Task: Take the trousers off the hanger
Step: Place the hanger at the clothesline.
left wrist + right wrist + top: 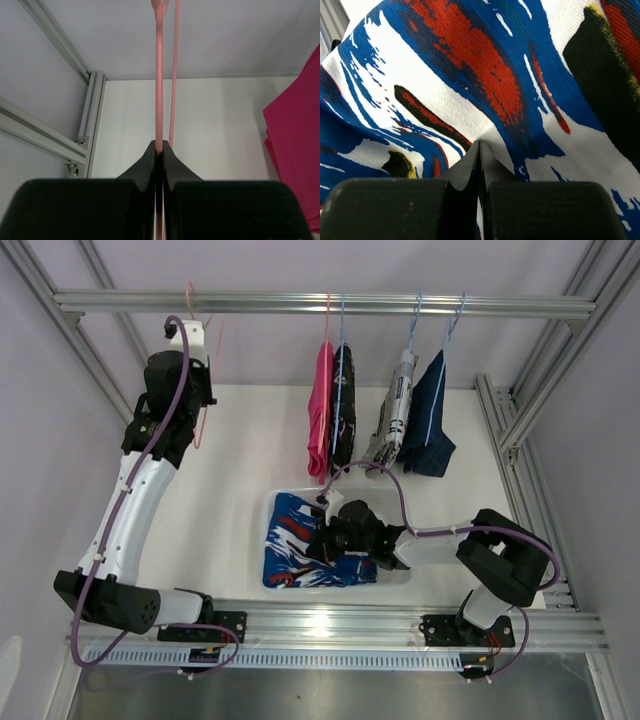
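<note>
The blue trousers with red-white pattern (295,540) lie off their hanger in a white tray (274,502) at the table's front middle. My right gripper (322,537) is shut on a fold of them; the right wrist view shows the cloth (485,75) pinched at the closed gripper's tips (480,144). My left gripper (196,375) is shut on the wire of an empty pink hanger (203,410) that hangs from the top rail (270,303); the left wrist view shows the gripper (160,148) clamping the wire (158,90). Pink (321,410), black-patterned (344,410), white-printed (396,410) and dark blue (429,425) trousers still hang on hangers.
Aluminium frame posts (520,400) stand at the right and left of the white table. The pink trousers' edge (295,150) shows at the right of the left wrist view. A frame rail (400,620) runs along the near edge between the arm bases.
</note>
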You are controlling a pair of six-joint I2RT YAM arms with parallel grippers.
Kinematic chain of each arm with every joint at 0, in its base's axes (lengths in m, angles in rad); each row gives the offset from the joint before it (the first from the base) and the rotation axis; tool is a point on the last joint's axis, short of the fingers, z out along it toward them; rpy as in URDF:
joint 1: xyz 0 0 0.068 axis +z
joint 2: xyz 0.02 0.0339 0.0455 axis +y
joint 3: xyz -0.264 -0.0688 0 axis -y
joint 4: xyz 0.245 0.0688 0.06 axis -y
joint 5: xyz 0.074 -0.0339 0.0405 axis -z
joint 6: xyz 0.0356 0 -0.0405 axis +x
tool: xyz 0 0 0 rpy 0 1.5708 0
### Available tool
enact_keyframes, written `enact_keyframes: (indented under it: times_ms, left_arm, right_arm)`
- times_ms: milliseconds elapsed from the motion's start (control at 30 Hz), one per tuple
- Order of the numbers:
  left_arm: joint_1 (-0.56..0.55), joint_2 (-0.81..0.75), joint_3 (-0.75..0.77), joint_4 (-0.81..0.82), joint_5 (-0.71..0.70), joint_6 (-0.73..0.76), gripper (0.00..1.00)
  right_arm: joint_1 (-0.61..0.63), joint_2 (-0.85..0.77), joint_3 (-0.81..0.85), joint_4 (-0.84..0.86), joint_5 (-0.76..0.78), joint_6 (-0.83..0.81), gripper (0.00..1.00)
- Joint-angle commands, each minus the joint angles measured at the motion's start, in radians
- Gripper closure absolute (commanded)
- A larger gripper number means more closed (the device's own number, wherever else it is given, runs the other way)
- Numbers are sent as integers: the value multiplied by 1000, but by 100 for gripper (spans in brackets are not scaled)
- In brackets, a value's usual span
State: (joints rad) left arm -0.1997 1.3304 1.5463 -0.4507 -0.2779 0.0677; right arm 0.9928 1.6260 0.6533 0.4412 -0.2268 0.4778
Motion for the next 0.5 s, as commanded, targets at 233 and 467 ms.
enact_keyframes:
  times_ms: [233,467]
  left_arm:
    - [3,-63,-67,32,-10,-35,99]
    - [2,-74,-98,27,-32,-49,99]
  right_arm:
    - [12,21,17,-1,-13,-1,100]
    - [15,21,17,-1,-13,-1,100]
